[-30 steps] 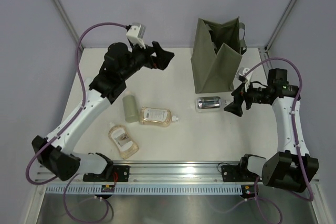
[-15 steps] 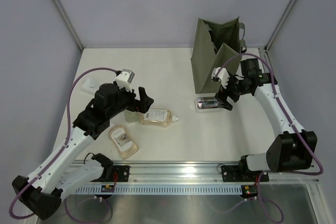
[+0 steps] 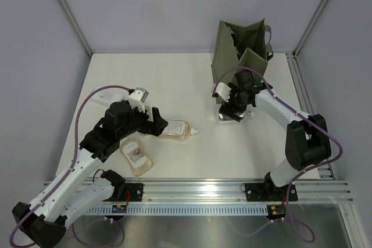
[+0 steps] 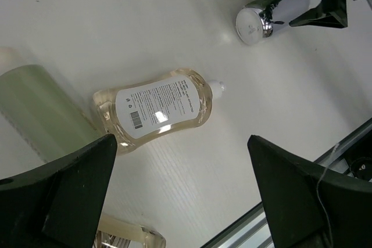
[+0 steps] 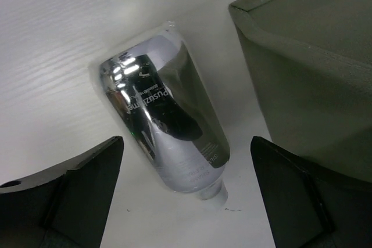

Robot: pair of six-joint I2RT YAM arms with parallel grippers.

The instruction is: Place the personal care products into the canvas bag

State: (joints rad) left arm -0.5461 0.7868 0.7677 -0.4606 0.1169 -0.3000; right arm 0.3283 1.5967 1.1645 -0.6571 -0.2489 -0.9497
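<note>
I'm getting bright, even overhead light on the matte white table (image 3: 192, 79), and shadows beneath the arms are faint and soft-edged. Glare spots sit on the mirror-finish silver bottle (image 5: 168, 132) and the clear amber-liquid pouch (image 4: 157, 105). The top view is sharp. The black gripper fingers (image 4: 52, 201) edging both wrist views are sharp too.

A bottle (image 5: 165, 126) lies just before the bag (image 3: 232, 79), pouches (image 3: 174, 129) well left

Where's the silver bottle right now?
The silver bottle lies on its side right of centre in the top view, just in front of the canvas bag. The right gripper hangs open over it.
</note>
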